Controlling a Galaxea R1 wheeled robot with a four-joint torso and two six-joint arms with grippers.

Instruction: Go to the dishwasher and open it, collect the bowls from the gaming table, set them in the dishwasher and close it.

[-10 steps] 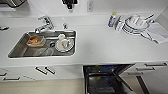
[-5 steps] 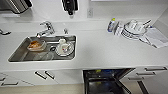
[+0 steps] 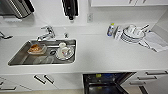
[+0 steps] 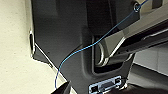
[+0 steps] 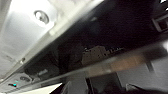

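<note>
- The white countertop [image 3: 100, 53] spanned the head view, its run of drawers [image 3: 155, 75] below; it served as the frame into which the other fixtures were set.
- The dishwasher [image 3: 105, 82] sat under the counter at lower centre, its dark interior exposed, which suggested the opening step was done or nearly so.
- The steel sink [image 3: 20, 56] held a plate with cups [image 3: 64, 52] and a dish of food scraps [image 3: 36, 48], probably left for rinsing.
- Stacked crockery [image 3: 132, 35] stood near a soap bottle [image 3: 110, 29], beside a cloth [image 3: 156, 41].
- Neither gripper's state could be told: the wrist views gave only dark panels and a blue cable [image 4: 95, 43].
</note>
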